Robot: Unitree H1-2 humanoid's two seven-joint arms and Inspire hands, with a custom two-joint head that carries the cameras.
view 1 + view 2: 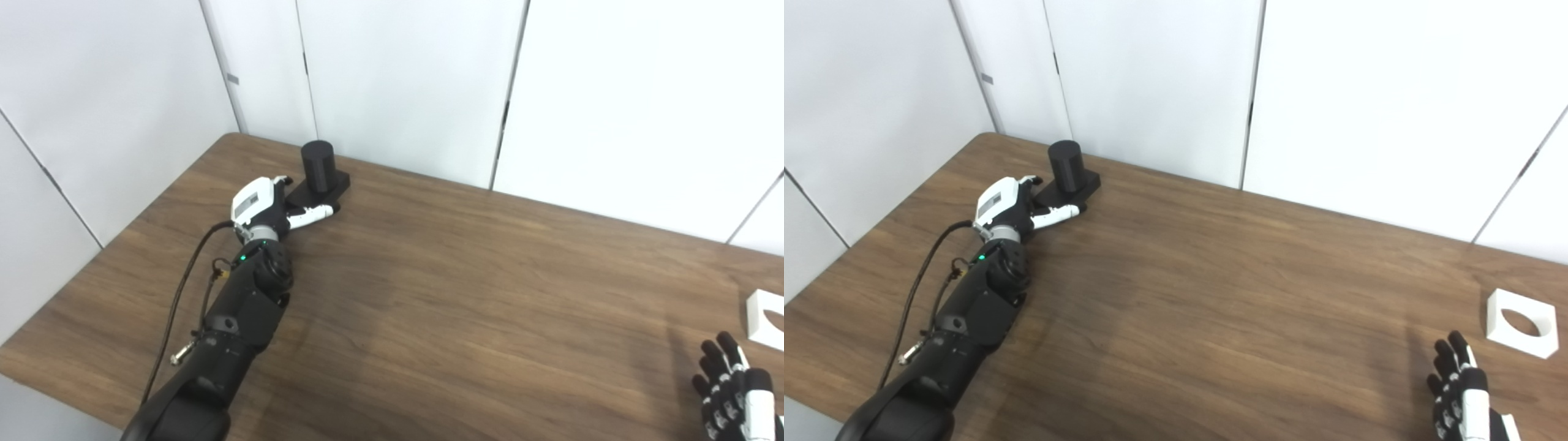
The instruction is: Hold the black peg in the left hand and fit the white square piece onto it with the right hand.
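Note:
The black peg [318,164] is a short cylinder upright on a black square base [335,182], standing on the table at the far left near the wall. My left hand [269,205] lies at the base's near-left corner, open, its thumb stretched along the front edge and a fingertip at the left side. The peg rests on the table. The white square piece [1522,321], with a round hole, lies flat at the right edge. My right hand [1458,386] hovers just in front and to the left of it, open with fingers spread, apart from it.
The brown wooden table [465,294] stretches between the two hands. White wall panels [416,73] stand right behind the peg. The table's left edge [92,257] runs close to my left arm, whose cables [184,288] hang on its left side.

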